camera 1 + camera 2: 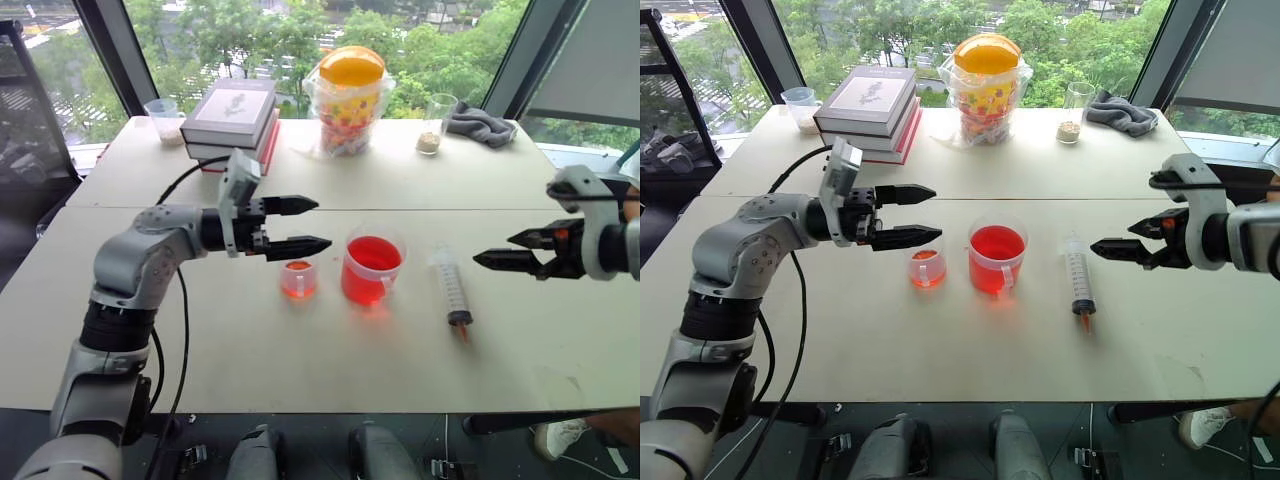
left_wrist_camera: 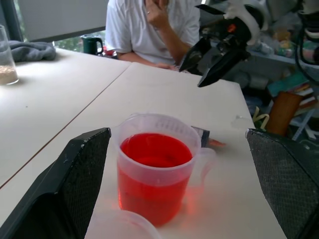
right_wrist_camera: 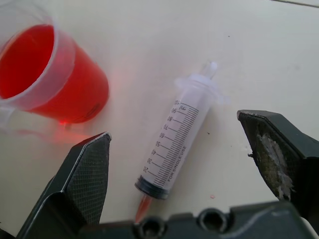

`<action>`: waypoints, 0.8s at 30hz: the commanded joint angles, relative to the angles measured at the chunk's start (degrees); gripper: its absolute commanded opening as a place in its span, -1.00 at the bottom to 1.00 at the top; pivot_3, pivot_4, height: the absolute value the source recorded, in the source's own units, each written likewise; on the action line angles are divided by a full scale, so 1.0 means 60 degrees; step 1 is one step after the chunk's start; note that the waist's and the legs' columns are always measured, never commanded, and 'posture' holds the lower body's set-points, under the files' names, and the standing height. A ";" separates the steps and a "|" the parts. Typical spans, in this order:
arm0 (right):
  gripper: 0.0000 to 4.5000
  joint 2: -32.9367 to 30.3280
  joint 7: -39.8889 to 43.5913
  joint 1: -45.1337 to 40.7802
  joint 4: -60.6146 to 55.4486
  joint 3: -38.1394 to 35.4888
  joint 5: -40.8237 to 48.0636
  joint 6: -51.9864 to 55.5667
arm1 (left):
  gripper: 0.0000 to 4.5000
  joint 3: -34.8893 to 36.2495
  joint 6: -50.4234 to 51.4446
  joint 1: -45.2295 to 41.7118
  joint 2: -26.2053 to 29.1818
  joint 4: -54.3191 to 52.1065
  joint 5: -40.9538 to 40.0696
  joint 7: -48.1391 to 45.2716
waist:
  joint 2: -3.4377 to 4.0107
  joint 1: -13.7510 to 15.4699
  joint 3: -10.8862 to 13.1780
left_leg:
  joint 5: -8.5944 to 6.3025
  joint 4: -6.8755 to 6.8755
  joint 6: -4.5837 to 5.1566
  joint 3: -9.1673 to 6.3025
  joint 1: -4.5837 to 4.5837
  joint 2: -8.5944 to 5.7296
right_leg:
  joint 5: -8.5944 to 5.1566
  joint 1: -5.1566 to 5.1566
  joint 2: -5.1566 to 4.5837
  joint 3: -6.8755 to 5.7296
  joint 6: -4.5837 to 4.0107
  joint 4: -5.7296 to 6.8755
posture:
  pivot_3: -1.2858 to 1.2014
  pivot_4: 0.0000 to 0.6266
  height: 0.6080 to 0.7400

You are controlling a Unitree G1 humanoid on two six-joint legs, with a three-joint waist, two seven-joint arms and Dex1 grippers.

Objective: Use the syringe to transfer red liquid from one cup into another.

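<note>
Your right end effector hangs spread and empty above the tabletop, just to the right of the syringe; the syringe lies flat there, its orange tip toward you, right of the handled beaker of red liquid; your left end effector is spread too, holding nothing, over the small narrow cup, which stands left of the beaker with a little red liquid inside.

"FOR SINGLE USE" on syringe
</note>
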 commanded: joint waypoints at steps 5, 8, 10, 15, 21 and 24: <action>0.98 0.1153 0.0081 -0.2662 0.3206 0.2063 -0.1048 0.1193 | 1.00 -0.0028 -0.0532 -0.0307 -0.0129 0.0238 0.0155 -0.0230 | 0.0001 0.0020 -0.0001 | -0.0001 -0.0010 0.0001 0.0013 -0.0015 0.0000 | 0.0002 -0.0021 0.0001 0.0004 0.0003 0.0001 | 0.03 -0.52 1.00; 0.98 0.1623 0.0015 -0.3288 0.4275 0.2884 -0.1625 0.1274 | 1.00 -0.0002 -0.0600 -0.0237 -0.0113 0.0210 0.0155 -0.0263 | 0.0002 0.0027 -0.0001 | -0.0001 -0.0011 0.0001 0.0024 -0.0029 0.0000 | 0.0009 -0.0033 0.0002 0.0004 0.0015 0.0004 | 0.03 -0.52 1.00; 0.98 0.1858 0.0057 -0.3488 0.4647 0.3225 -0.1846 0.1317 | 1.00 0.0071 -0.0611 -0.0084 -0.0065 0.0072 0.0141 -0.0229 | 0.0002 0.0043 -0.0001 | -0.0001 -0.0012 0.0001 0.0026 -0.0035 0.0000 | 0.0012 -0.0035 0.0003 -0.0001 0.0022 0.0003 | 0.03 -0.52 1.00; 0.98 0.2472 0.0335 -0.3935 0.5463 0.3898 -0.2196 0.1372 | 1.00 0.0310 -0.0413 0.0262 0.0093 -0.0420 -0.0075 0.0061 | 0.0002 0.0032 -0.0001 | -0.0001 -0.0010 0.0001 0.0028 -0.0043 0.0000 | 0.0016 -0.0038 0.0002 -0.0003 0.0030 0.0003 | 0.03 -0.52 1.00; 0.98 0.3076 0.0464 -0.3836 0.5753 0.4500 -0.2576 0.1214 | 1.00 0.0443 -0.0254 0.0538 0.0222 -0.0706 -0.0104 0.0385 | 0.0003 0.0029 -0.0002 | -0.0001 -0.0008 0.0001 0.0026 -0.0043 0.0000 | 0.0019 -0.0038 0.0003 -0.0009 0.0036 0.0008 | 0.03 -0.52 1.00; 0.98 0.3309 0.0536 -0.3799 0.5847 0.4608 -0.2662 0.1252 | 1.00 0.0497 -0.0179 0.0614 0.0314 -0.0827 -0.0157 0.0473 | 0.0003 0.0028 -0.0001 | 0.0000 -0.0006 0.0001 0.0027 -0.0043 -0.0001 | 0.0020 -0.0038 0.0002 -0.0008 0.0036 0.0010 | 0.03 -0.52 1.00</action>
